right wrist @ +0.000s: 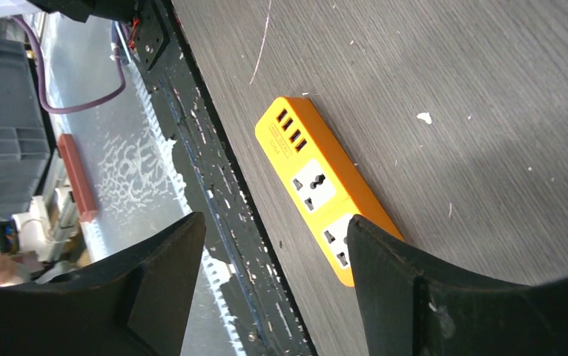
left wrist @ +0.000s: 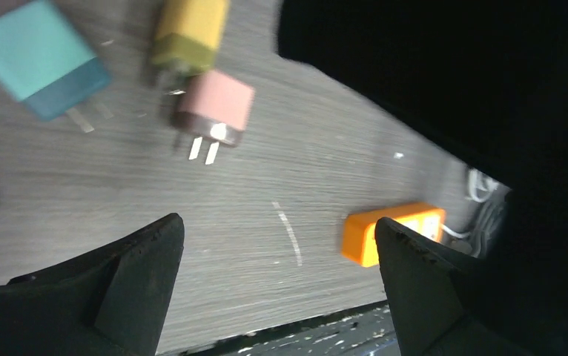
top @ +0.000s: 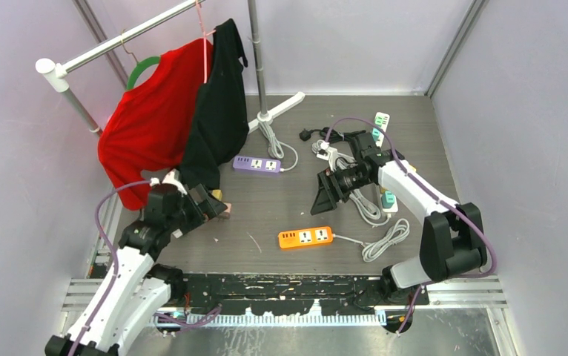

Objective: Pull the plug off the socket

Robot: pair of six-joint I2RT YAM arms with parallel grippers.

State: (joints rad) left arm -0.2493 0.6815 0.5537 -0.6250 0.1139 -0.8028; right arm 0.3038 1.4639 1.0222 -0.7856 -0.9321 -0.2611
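An orange power strip [top: 305, 237] lies near the front of the table; its sockets are empty in the right wrist view [right wrist: 325, 185]. My right gripper [top: 321, 196] hovers above and behind it, open and empty [right wrist: 273, 256]. My left gripper [top: 218, 206] is open and empty [left wrist: 277, 256] over bare table. Loose pink [left wrist: 214, 111], yellow [left wrist: 190, 33] and teal [left wrist: 40, 55] plugs lie on the table just beyond it. The orange strip shows beside its right finger [left wrist: 392, 231]. A white strip with green plugs [top: 382, 120] lies partly under the right arm.
A purple power strip [top: 257, 165] lies at centre back with a white cable. A clothes rack [top: 118, 41] holds a red shirt [top: 151, 111] and a black garment [top: 218, 104] above the left arm. Coiled white cables [top: 385, 241] lie at the right.
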